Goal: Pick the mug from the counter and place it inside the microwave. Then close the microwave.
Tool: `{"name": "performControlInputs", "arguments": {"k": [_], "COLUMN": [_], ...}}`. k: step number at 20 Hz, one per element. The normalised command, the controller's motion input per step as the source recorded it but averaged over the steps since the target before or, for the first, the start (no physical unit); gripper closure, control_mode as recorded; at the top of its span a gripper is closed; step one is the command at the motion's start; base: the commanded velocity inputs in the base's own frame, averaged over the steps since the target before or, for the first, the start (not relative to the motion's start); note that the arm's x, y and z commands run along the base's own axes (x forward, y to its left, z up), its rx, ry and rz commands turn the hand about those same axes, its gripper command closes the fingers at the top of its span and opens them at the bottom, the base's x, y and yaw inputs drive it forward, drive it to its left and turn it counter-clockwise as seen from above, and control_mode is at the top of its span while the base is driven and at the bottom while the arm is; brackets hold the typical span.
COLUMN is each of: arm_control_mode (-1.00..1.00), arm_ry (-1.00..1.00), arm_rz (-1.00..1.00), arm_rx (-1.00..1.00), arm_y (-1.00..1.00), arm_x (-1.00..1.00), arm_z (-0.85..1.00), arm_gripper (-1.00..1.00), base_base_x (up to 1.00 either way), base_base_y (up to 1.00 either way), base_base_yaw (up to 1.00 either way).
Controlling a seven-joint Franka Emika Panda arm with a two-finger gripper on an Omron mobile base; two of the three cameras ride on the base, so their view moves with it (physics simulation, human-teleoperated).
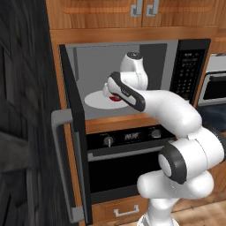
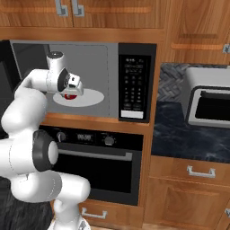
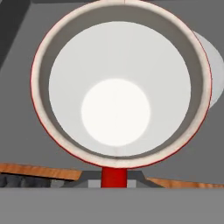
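We hold the mug [image 3: 118, 87] clamped in the gripper [image 2: 71, 92], inside the microwave [image 2: 103, 58], over the turntable [image 2: 92, 96] near its left edge. Whether it rests on the plate, we cannot tell. Risk, as we judge it: released while tilted or hanging, it tips; the retreating wrist may clip the open door [image 1: 73, 132].

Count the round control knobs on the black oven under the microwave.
2 knobs on the oven panel in the right base view: left knob and right knob flanking the display. More may be hidden.
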Motion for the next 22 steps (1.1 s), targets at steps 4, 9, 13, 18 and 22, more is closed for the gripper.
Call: {"name": "performControlInputs", "arguments": {"k": [4, 9, 13, 18, 22], "arm_control_mode": [-1.00, -1.00, -1.00, -1.00, -1.00], "arm_ry": [0.00, 0.00, 0.00, 0.00, 0.00], "arm_rz": [0.00, 0.00, 0.00, 0.01, 0.06], "arm_rx": [0.00, 0.00, 0.00, 0.00, 0.00], "arm_y": [0.00, 0.00, 0.00, 0.00, 0.00], "arm_x": [0.28, 0.26, 0.28, 0.38, 0.33], "arm_z": [-0.31, -0.33, -0.21, -0.03, 0.00], "arm_gripper": [1.00, 1.00, 1.00, 1.00, 1.00], "base_base_x": [0.00, 0.00, 0.00, 0.00, 0.00], "base_base_y": [0.00, 0.00, 0.00, 0.00, 0.00], "base_base_yaw": [0.00, 0.00, 0.00, 0.00, 0.00]}}
